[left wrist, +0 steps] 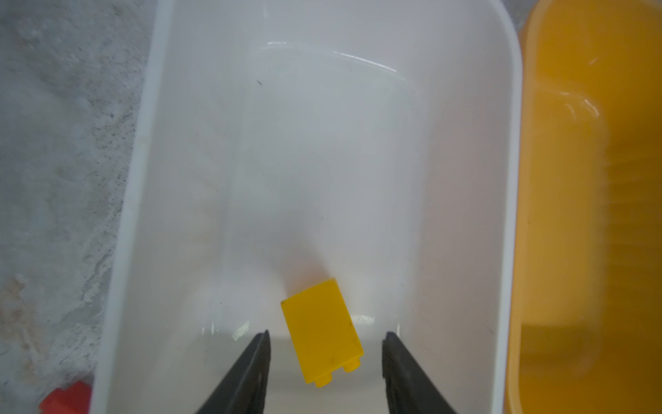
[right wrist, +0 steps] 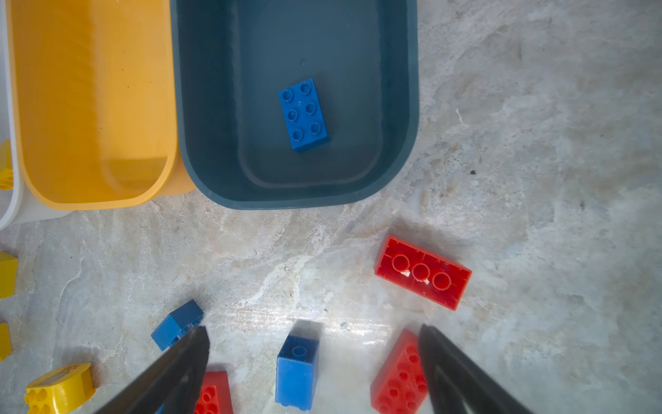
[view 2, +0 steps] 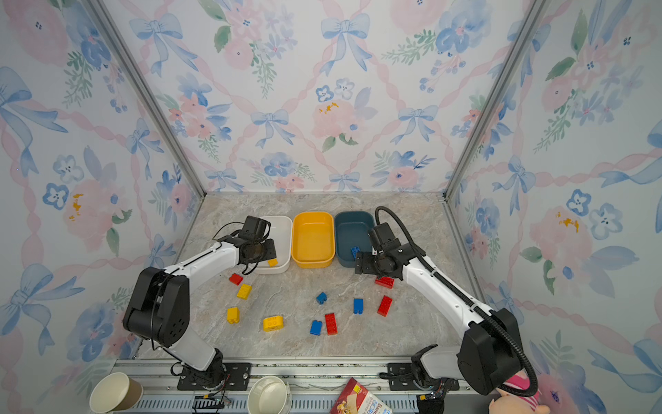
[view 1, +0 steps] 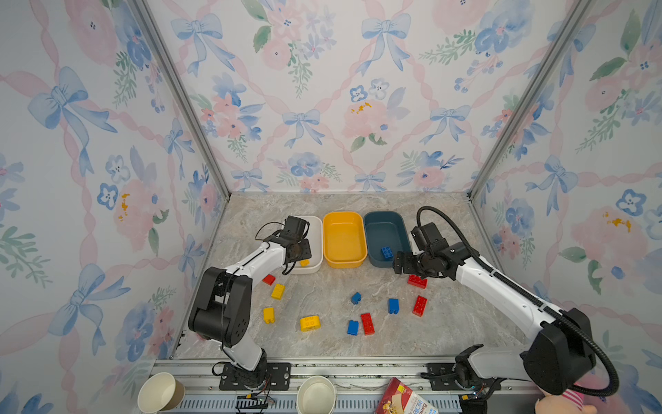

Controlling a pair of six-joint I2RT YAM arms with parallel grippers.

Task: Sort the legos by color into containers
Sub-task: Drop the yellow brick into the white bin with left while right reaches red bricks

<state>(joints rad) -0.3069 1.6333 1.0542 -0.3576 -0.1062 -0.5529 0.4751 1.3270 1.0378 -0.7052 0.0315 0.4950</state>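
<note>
Closest to me, along the front rail, sit a brown paper cup (view 1: 159, 392), a white paper cup (view 1: 316, 396), a snack box (view 1: 404, 398) and a pink plush toy (view 1: 562, 403), none of them part of the job.

Beyond them the sorting looks barely begun. The left gripper (left wrist: 326, 334) hangs over the near end of the white tub (left wrist: 121, 251) with its jaws parted. A yellow brick (left wrist: 322, 331) is inside the tub between them, with a gap on each side. It has landed. The teal tub (view 1: 385, 222) holds one blue brick (right wrist: 304, 114). The yellow-orange tub (view 1: 344, 240) between those two is empty. The right gripper (right wrist: 313, 330) hovers above the marble table (view 1: 322, 344) just in front of the teal tub, jaws spread wide and holding nothing.

Ten pieces lie out on the table:
- three loose yellow bricks (view 1: 278, 291) on the left
- three loose blue bricks (view 1: 393, 306) in the middle
- four loose red bricks (view 1: 419, 305), one by the yellows and the rest towards the right

So I judge two are placed and most are left. No red has gone in, and the empty tub looks like theirs.
</note>
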